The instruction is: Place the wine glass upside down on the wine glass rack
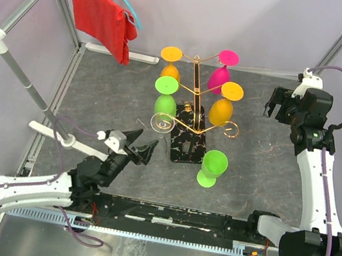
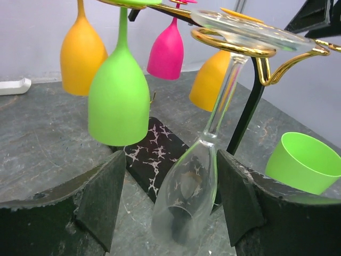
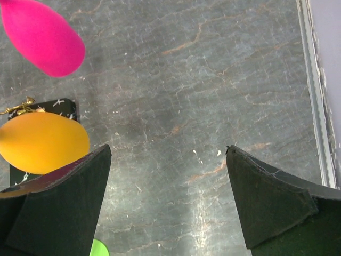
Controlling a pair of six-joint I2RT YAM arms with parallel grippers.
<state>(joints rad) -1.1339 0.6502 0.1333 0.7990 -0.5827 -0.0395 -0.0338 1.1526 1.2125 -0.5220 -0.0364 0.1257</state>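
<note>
A clear wine glass [image 2: 186, 192] hangs upside down, its foot [image 2: 250, 32] resting on a gold scroll arm [image 2: 234, 49] of the wine glass rack [image 1: 193, 95]. The rack's black white-veined base [image 2: 152, 154] lies under it. My left gripper [image 2: 170, 160] is open. The glass bowl hangs between its fingers, close to the right finger [image 2: 240, 197] and well apart from the left one [image 2: 104, 197]. In the top view the left gripper [image 1: 143, 143] sits just left of the rack base [image 1: 187, 147]. My right gripper [image 3: 168, 152] is open and empty, far back right [image 1: 277, 107].
Two orange glasses [image 1: 171, 62] [image 1: 223, 104], a green one [image 1: 166, 97] and a pink one [image 1: 222, 71] hang on the rack. A green glass [image 1: 212, 167] stands upright right of the base. A red cloth [image 1: 101, 16] hangs at back left, beside a slanted pole [image 1: 22, 69].
</note>
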